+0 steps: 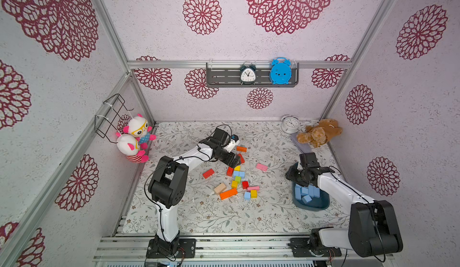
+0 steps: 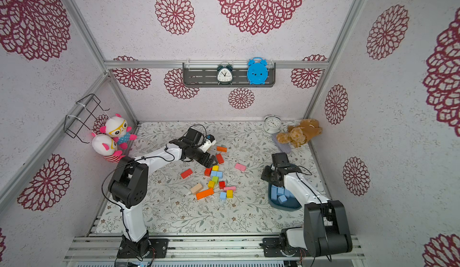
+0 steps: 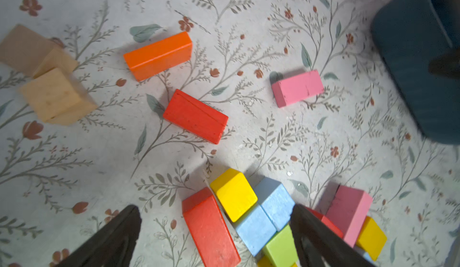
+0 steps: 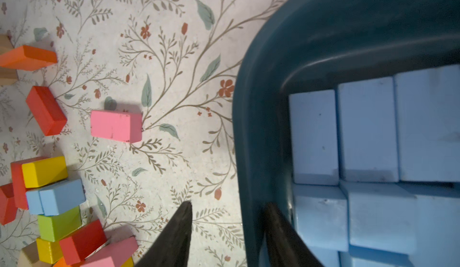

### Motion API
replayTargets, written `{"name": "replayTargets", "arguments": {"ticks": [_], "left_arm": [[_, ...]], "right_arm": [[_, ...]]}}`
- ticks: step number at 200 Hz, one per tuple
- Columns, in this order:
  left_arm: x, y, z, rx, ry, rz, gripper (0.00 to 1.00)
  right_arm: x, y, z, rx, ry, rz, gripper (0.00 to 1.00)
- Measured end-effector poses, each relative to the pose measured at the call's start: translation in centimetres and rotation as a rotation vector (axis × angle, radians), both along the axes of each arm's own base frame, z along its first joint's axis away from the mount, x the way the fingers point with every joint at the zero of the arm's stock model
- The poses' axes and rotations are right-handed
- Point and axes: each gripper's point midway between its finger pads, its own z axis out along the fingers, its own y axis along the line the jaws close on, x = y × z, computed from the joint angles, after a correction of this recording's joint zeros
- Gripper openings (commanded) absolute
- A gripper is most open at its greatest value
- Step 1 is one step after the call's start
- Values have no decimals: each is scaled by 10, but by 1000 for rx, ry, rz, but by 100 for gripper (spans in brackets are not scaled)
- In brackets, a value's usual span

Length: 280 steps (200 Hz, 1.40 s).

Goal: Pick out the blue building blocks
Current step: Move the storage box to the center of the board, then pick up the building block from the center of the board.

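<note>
Two blue building blocks (image 3: 273, 199) lie side by side in the mixed pile, touching a yellow cube (image 3: 234, 193) and a red brick (image 3: 209, 228). My left gripper (image 3: 214, 218) hangs open over them, and in both top views it sits at the pile's far end (image 1: 236, 162). Another blue block (image 1: 247, 195) lies at the pile's near end. Several blue blocks (image 4: 368, 129) fill the dark teal tub (image 4: 258, 104). My right gripper (image 4: 227, 218) is open with nothing held, one finger over the mat and one over the tub's wall.
Red, orange, pink, green and tan blocks (image 1: 227, 193) are scattered mid-mat. A teddy bear (image 1: 319, 132) and a white clock (image 1: 290, 123) stand at the back right. Two plush dolls (image 1: 134, 138) hang by the left wall. A wall shelf (image 1: 251, 76) holds two clocks.
</note>
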Motion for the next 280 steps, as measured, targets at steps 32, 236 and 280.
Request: {"name": "replayTargets", "arguments": {"ticks": [32, 236, 280], "left_arm": [[-17, -1, -7, 124, -73, -205, 84], [-62, 37, -58, 325, -16, -539, 54], [-50, 23, -66, 324, -46, -568, 68]], "right_arm": [[10, 35, 1, 7, -22, 95, 49], [7, 48, 69, -29, -210, 110, 49], [6, 47, 75, -25, -226, 102, 49]]}}
